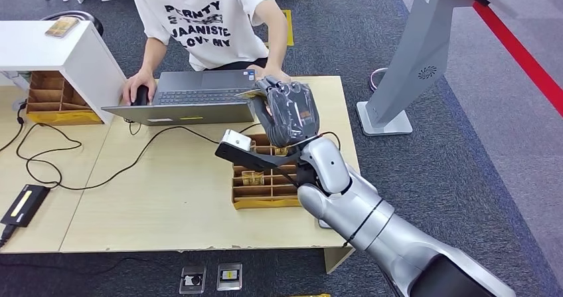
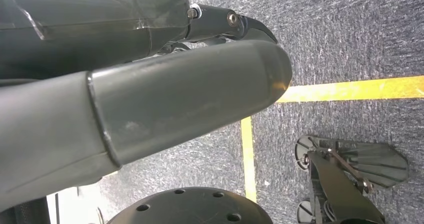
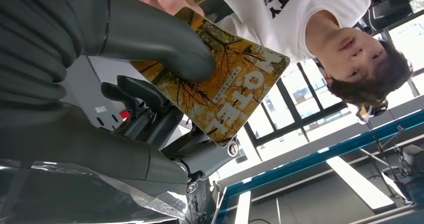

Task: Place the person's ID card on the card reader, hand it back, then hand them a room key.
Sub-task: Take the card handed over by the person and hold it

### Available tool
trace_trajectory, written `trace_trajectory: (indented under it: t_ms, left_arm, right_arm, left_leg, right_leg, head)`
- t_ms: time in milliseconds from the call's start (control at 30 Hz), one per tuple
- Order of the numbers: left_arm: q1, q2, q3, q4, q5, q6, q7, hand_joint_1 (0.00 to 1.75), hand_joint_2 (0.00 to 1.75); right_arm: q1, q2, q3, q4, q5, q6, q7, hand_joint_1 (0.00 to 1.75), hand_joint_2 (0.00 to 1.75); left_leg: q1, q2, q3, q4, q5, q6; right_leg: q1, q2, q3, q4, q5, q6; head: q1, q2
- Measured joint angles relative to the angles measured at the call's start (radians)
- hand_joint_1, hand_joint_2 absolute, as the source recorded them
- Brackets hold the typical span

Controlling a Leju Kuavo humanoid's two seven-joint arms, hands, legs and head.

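Observation:
My right hand (image 1: 290,111) is raised over the far side of the table, just in front of the person (image 1: 206,18) in the white T-shirt. It pinches a room key card (image 3: 230,91) between its thumb and fingers; the card has an autumn-tree print and the word HOTEL. In the head view the room key card's edge (image 1: 249,94) sticks out toward the laptop, close to the person's hand (image 1: 269,73). A black flat device (image 1: 24,204), probably a power adapter, lies at the table's near left edge. My left hand (image 2: 150,98) hangs over the carpet and holds nothing.
An open laptop (image 1: 192,98) stands before the person, whose other hand rests on a mouse (image 1: 139,96). A wooden tray of cards (image 1: 262,177) sits under my right forearm. A white shelf (image 1: 60,48) holds another card (image 1: 62,26). A grey kiosk stand (image 1: 411,58) rises at the right.

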Motion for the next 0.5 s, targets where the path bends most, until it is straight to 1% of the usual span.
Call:
trace_trajectory:
  t_ms: [500]
  left_arm:
    - [0.000,0.000,0.000,0.000,0.000,0.000,0.000,0.00,0.00]
  right_arm:
    - [0.000,0.000,0.000,0.000,0.000,0.000,0.000,0.00,0.00]
  left_leg:
    - [0.000,0.000,0.000,0.000,0.000,0.000]
  right_leg:
    - [0.000,0.000,0.000,0.000,0.000,0.000]
  head:
    - [0.000,0.000]
